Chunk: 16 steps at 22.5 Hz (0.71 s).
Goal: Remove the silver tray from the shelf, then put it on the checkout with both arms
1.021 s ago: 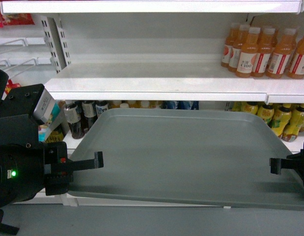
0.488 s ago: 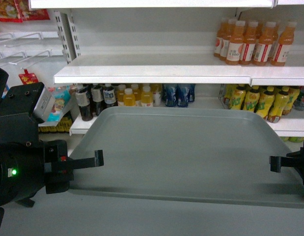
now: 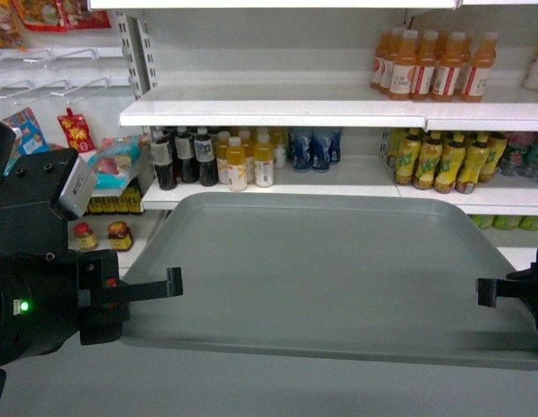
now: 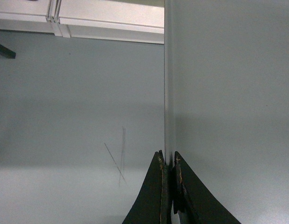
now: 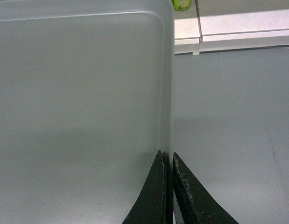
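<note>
Across the head view, flat grey-green rectangular silver tray (image 3: 329, 269) held level before white metal shelf (image 3: 277, 113), left claw (image 3: 171, 283) and right claw (image 3: 484, 293) at its side rims, left wrist view, claw (image 4: 167, 161) clenched on tray rim (image 4: 168, 93), right wrist view, claw (image 5: 166, 161) likewise pinching the rim above grey floor (image 5: 233, 130).

Head forward; wrists down, tray-edge close

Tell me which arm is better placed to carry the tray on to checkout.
Neither alone: left gripper and right gripper each pinch an opposite rim of the silver tray, already clear of the shelf. Move both together.
</note>
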### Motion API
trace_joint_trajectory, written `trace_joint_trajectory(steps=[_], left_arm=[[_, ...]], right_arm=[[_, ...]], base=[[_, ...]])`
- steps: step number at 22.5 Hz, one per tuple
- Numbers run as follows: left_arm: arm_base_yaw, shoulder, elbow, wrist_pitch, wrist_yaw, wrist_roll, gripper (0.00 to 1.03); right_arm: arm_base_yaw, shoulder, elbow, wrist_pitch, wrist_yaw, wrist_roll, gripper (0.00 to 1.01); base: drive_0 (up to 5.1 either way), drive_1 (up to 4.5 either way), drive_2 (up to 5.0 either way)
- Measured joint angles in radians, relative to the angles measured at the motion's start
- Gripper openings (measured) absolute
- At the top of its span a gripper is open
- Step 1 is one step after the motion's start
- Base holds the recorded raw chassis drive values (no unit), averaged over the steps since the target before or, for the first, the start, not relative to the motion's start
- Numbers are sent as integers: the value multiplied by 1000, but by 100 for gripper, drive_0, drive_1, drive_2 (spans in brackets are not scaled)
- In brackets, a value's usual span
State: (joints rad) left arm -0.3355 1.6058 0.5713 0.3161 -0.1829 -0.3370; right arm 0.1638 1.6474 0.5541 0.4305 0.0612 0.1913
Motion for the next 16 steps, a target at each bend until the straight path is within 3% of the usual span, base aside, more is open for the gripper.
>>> trace_joint_trajectory(steps=[16], left_arm=[[1, 0, 0, 2, 2, 0, 3]], right_arm=[[0, 0, 0, 0, -1, 0, 3]], base=[[5, -418, 428]])
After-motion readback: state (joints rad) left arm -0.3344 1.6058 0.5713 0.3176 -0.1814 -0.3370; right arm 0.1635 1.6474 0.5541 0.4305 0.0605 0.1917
